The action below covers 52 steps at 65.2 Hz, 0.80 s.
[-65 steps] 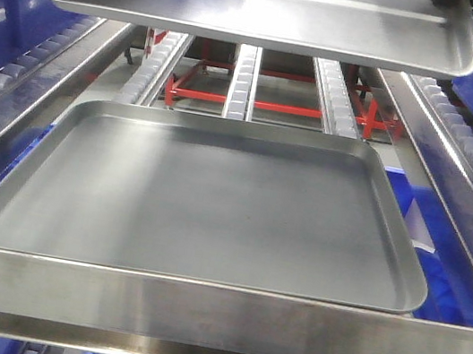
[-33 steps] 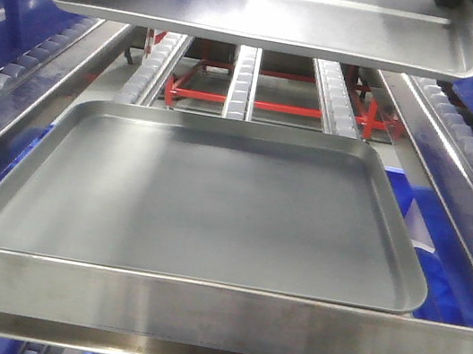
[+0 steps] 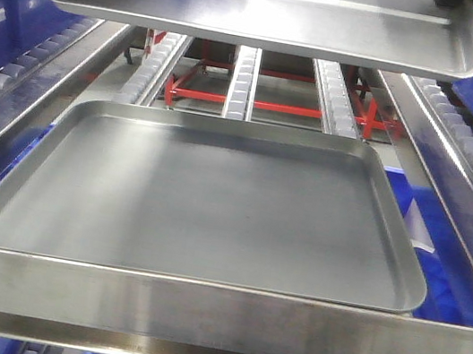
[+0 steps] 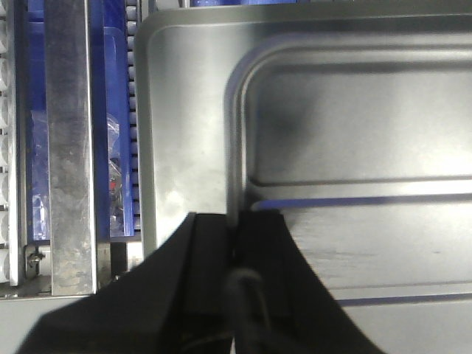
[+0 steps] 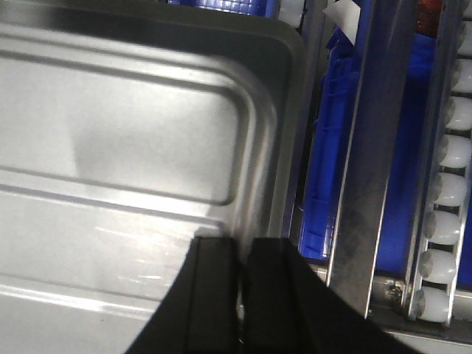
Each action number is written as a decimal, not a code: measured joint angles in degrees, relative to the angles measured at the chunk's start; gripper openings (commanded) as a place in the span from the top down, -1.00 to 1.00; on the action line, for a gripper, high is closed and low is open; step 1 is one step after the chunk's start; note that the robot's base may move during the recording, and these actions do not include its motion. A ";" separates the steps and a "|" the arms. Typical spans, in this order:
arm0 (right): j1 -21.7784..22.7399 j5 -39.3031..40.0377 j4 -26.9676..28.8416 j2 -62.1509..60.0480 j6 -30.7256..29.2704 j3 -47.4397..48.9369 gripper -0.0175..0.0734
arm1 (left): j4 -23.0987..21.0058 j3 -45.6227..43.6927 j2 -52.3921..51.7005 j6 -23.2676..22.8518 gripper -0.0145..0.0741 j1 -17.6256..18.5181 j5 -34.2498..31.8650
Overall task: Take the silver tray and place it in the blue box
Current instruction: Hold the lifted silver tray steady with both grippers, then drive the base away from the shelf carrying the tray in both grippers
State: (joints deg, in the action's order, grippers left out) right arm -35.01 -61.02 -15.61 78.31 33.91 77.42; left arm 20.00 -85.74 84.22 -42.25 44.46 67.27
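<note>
Front view: the silver tray (image 3: pixel 264 13) is held level above the larger plain tray (image 3: pixel 205 199), judged lifted clear for carrying; its far edge is cut off.

Left wrist view: the left gripper (image 4: pixel 237 236) is clamped on one rim, near the 2 ribs.

Right wrist view: the right gripper (image 5: pixel 242 254) is clamped on the opposite rim.

The blue box cannot be identified with certainty (blue bins show at both sides and beneath the rails (image 3: pixel 446 148)).

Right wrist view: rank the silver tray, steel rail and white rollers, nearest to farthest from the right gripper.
1. silver tray, rim inside the right gripper
2. steel rail, to the right
3. white rollers, far right
</note>
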 measured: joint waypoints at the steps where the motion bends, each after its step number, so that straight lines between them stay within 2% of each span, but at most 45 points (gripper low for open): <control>1: 0.00 0.00 0.00 0.00 0.00 0.00 0.49 | 0.00 0.00 0.00 0.00 0.89 0.00 0.00; 52: 0.00 0.11 0.00 0.00 0.00 0.00 0.49 | 0.00 0.00 0.00 0.00 0.91 0.00 0.00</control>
State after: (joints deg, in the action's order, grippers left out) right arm -35.01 -60.91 -15.61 78.31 33.91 77.42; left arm 20.00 -85.74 84.22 -42.25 44.46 67.27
